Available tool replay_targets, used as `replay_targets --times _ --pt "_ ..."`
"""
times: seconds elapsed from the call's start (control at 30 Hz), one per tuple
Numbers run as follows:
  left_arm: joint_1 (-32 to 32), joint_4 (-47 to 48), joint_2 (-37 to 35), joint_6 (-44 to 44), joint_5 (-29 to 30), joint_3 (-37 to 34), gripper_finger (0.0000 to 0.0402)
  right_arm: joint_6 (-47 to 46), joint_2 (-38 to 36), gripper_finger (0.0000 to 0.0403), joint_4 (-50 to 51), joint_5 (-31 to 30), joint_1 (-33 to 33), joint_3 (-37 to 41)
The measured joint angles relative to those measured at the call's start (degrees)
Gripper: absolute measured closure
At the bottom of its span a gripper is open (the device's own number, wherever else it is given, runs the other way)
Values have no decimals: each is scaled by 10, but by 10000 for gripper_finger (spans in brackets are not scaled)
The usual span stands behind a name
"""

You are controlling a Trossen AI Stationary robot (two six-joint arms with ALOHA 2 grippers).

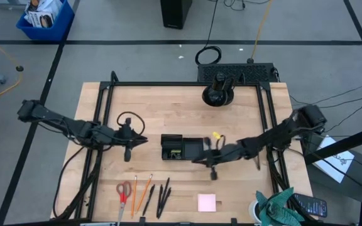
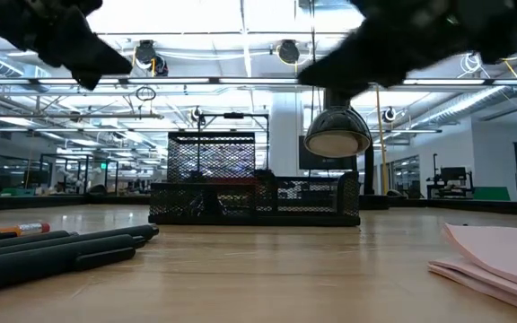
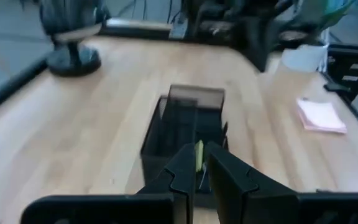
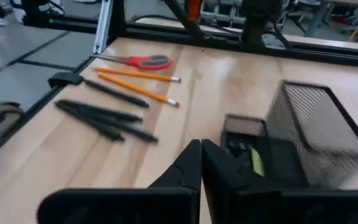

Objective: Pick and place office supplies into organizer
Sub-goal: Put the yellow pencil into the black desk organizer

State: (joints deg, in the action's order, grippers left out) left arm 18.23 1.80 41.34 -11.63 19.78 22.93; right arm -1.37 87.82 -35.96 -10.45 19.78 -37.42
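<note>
1. The organizer point(image 1: 182, 147) sits near the middle of the bench point(image 1: 244, 188), and a yellow-green piece point(image 4: 256, 161) already lies in one of its low compartments.
2. The right end effector point(image 1: 213, 169) hangs just beside the organizer's right end, toward the front edge; its fingers are pressed together with nothing between them.
3. The left end effector point(image 1: 128, 149) waits to the organizer's left, fingers nearly together with only a thin gap, and I see nothing gripped there.
4. Still loose along the front edge are the red-handled scissors point(image 1: 123, 191), orange pencils point(image 1: 141, 193) and black pens point(image 1: 163, 196); the pink sticky-note pad point(image 1: 207, 202) lies farther right.
5. Risk, as I judge it: the right end effector is so close to the mesh wall that a sideways sweep toward the supplies could knock or drag the light tray.
6. Another risk: the pens and pencils lie close together, so closing on one may roll or lift its neighbour.
7. The high view alone gives the whole layout and both arms.
8. The right wrist view shows the compartment's contents.
9. The low view shows the mesh walls standing upright.
</note>
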Motion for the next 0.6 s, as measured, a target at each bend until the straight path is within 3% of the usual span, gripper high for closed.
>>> replay_targets --times 0.2,0.37,0.47,0.6 --pt "44 -97 -7 42 52 0 355 4 -129 402 -86 2 -15 146" --pt "69 -102 -22 24 146 1 355 -7 -231 402 -150 31 -47 237" --pt "102 -34 -20 -11 184 31 355 -31 -261 402 -165 46 -51 278" --pt "156 134 20 -142 269 121 355 -57 -270 402 -165 47 -47 317"
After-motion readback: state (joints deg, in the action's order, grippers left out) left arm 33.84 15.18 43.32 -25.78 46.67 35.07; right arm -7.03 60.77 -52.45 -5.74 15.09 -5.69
